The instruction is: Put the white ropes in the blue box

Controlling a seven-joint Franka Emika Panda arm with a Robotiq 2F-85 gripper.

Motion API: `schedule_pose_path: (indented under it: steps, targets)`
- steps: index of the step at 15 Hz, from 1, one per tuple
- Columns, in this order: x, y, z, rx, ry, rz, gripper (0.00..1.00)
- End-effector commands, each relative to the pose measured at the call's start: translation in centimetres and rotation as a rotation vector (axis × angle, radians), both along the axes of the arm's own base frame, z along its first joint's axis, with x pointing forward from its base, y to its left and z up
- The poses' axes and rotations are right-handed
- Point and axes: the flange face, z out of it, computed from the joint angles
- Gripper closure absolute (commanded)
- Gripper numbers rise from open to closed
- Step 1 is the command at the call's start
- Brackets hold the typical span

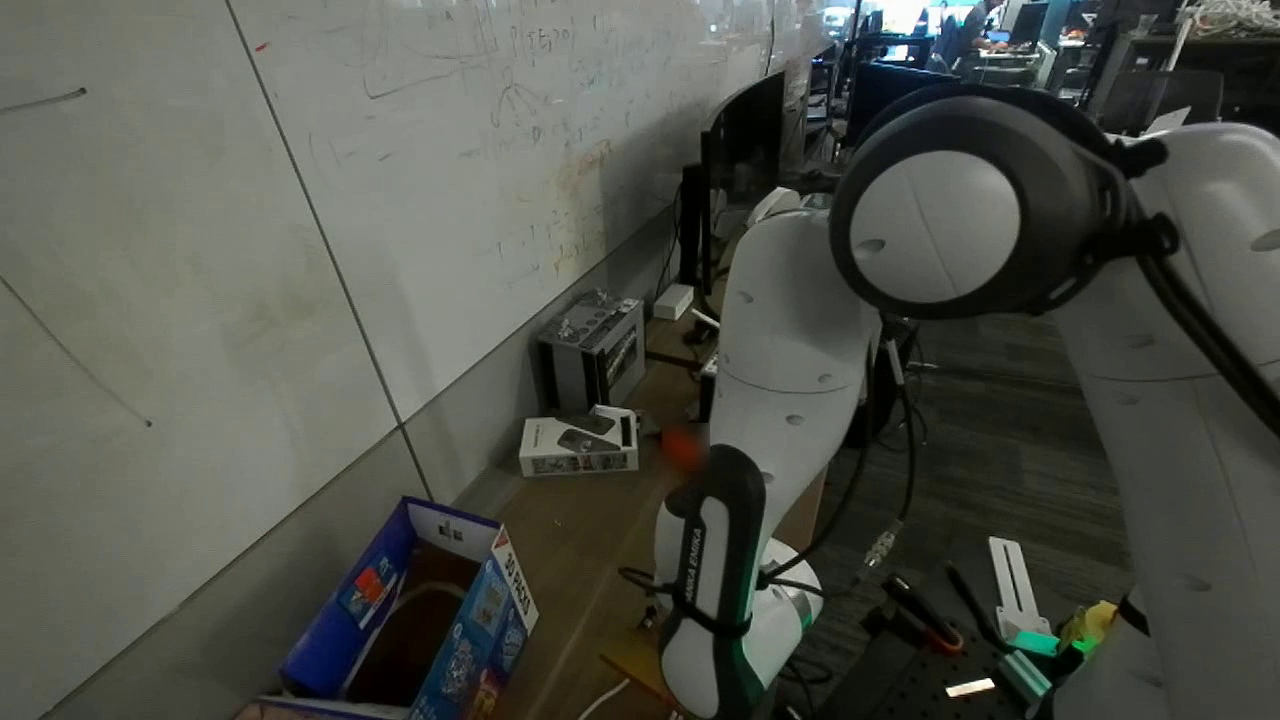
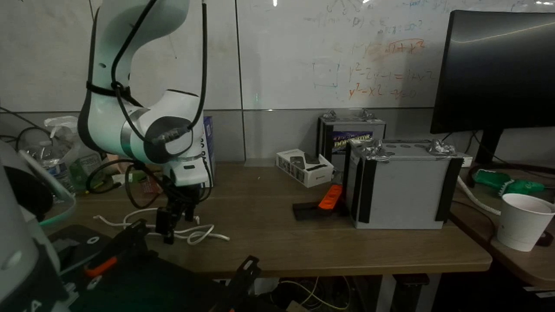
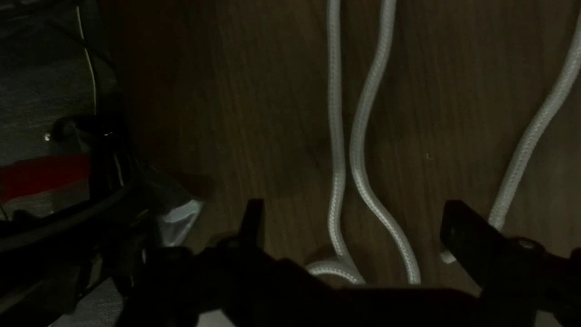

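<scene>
The white ropes (image 2: 204,235) lie in loose loops on the wooden table. In the wrist view two strands of white rope (image 3: 336,136) run between my fingers, and another strand passes outside the right finger. My gripper (image 3: 355,209) is open and empty, low over the ropes; in an exterior view the gripper (image 2: 177,229) points down among them. The blue box (image 1: 462,640) stands open-topped against the wall; a pale curved line shows inside, and I cannot tell if it is rope. The arm mostly hides the blue box (image 2: 209,147) in an exterior view.
A small white box (image 2: 305,168) with dark parts and an orange-handled tool (image 2: 331,197) lie mid-table. Grey boxes (image 2: 405,186) and a monitor (image 2: 498,73) stand beyond. Bottles (image 2: 56,167) stand at the back. A clamp (image 2: 243,277) rises near the table's front edge. The whiteboard (image 1: 250,300) borders the table.
</scene>
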Motion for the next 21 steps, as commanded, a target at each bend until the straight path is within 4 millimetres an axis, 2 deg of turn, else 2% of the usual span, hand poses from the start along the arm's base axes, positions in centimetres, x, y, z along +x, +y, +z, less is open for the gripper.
schedule_pose_path:
  steps: [1, 7, 12, 13, 14, 21]
  targets:
    - [0.4, -0.2, -0.6, -0.016, -0.049, 0.009, 0.0]
    - [0.2, -0.5, -0.8, -0.077, -0.058, 0.042, 0.0]
    - [-0.1, 0.2, -0.9, -0.106, -0.067, 0.077, 0.0]
    - [-0.2, 0.2, -0.9, -0.113, -0.07, 0.084, 0.25]
    - [-0.2, 0.2, -0.9, -0.116, -0.071, 0.089, 0.26]
    - [0.3, 0.6, -0.6, -0.127, -0.077, 0.115, 0.79]
